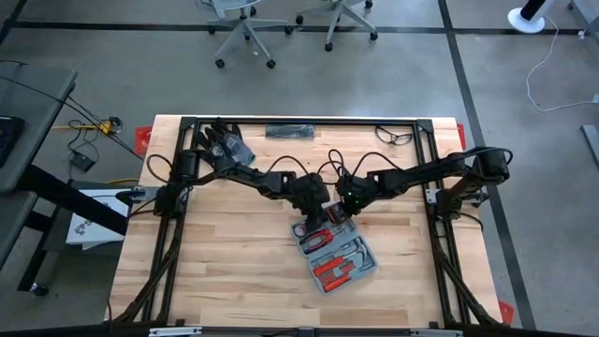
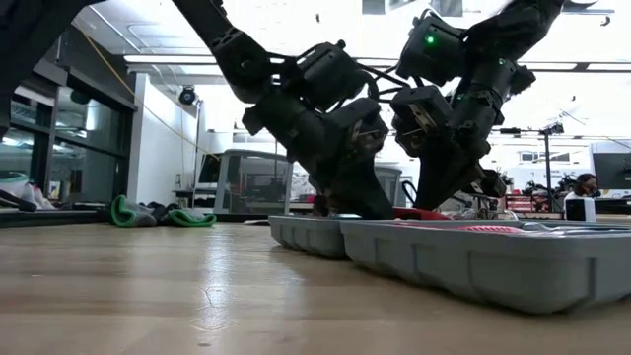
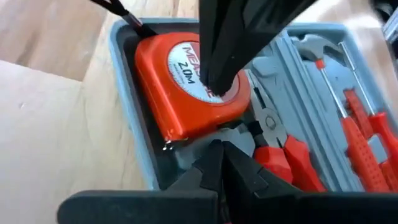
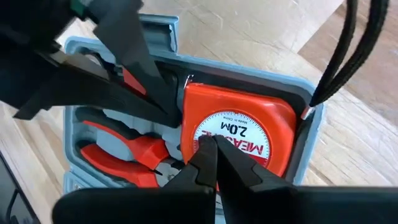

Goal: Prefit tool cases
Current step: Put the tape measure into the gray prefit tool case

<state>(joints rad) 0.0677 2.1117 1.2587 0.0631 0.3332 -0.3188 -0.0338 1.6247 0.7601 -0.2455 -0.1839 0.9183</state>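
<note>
Blue-grey tool case point(image 1: 335, 255) lies open at the worktop's point(image 1: 225, 262) centre, toward five o'clock, its orange tape measure point(image 4: 239, 134) seated in one corner recess. Both left gripper point(image 3: 219, 148) and right gripper point(image 4: 211, 144), fingers closed and empty, press against the tape.

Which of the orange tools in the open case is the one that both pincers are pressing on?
The round-faced orange tape measure in the case's corner recess. The red-handled pliers beside it lie untouched.
</note>
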